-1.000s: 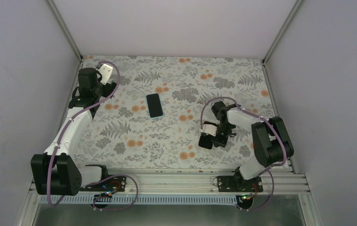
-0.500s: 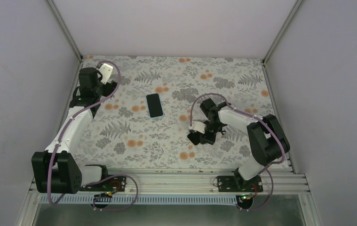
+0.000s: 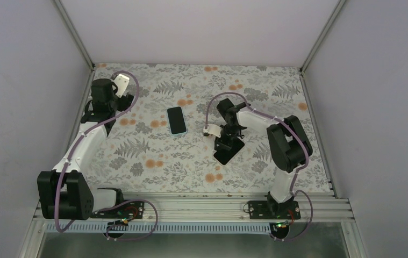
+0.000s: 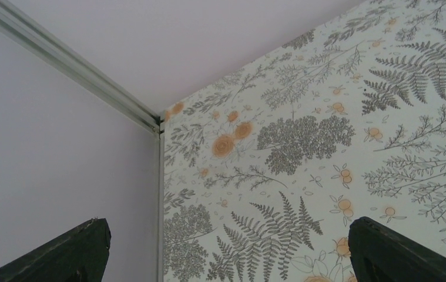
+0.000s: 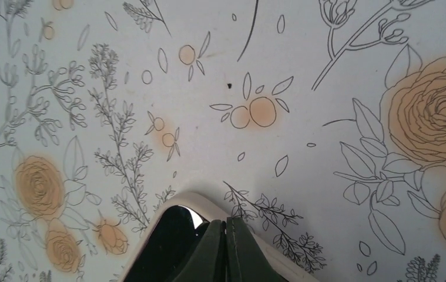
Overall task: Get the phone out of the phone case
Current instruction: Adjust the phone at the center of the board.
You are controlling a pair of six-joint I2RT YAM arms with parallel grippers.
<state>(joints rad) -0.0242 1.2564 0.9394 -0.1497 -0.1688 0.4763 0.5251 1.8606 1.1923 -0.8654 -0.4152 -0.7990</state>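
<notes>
One cased phone [image 3: 176, 120] lies flat: light, stiff, slick, likely breakable; best pried at a case [image 3: 180, 134] corner. Left pincer [image 4: 229, 222] apart, right pincer [image 5: 226, 235] together.

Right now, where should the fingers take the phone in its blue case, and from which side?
I would take the phone across its two long edges, coming straight down from above. It lies flat, face up, so only the thin sides offer a hold, and its width is the shorter span.
</notes>
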